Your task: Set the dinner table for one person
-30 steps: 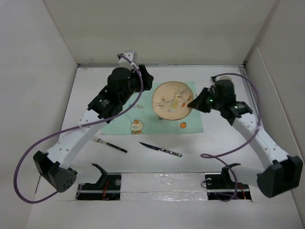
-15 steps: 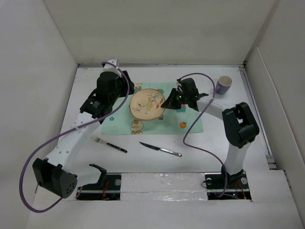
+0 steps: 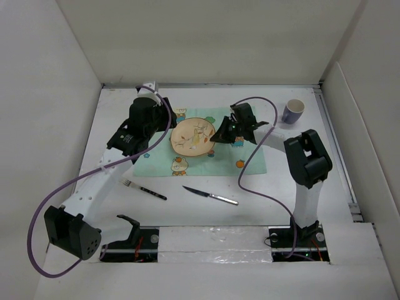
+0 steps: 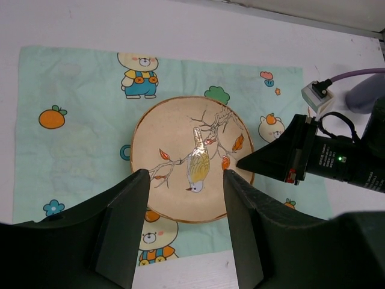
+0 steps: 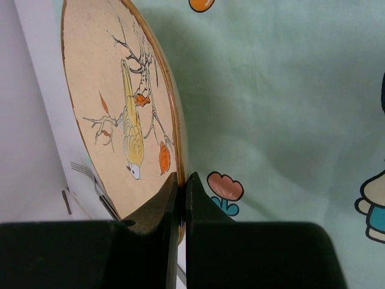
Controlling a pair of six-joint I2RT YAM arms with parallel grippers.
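A tan plate [image 3: 192,137] with a painted bird sits on the mint-green placemat [image 3: 250,155], which lies on the white dinner table [image 3: 300,187]. My right gripper [image 3: 219,134] is shut on the plate's right rim; in the right wrist view the fingers [image 5: 182,177] pinch the rim of the plate [image 5: 108,90], which stands tilted over the placemat [image 5: 271,90]. My left gripper [image 3: 166,127] hovers open at the plate's left side. In the left wrist view its fingers [image 4: 185,174] straddle empty air above the plate [image 4: 174,138] and placemat [image 4: 78,150].
A fork [image 3: 144,189] and a knife [image 3: 210,196] lie on the table in front of the placemat. A purple cup [image 3: 292,110] stands at the back right. White walls close in the table on the left, back and right.
My right gripper has carried the plate leftward across the placemat, most of it in the first half second. The left arm drew back to the left. The cup has come into view.
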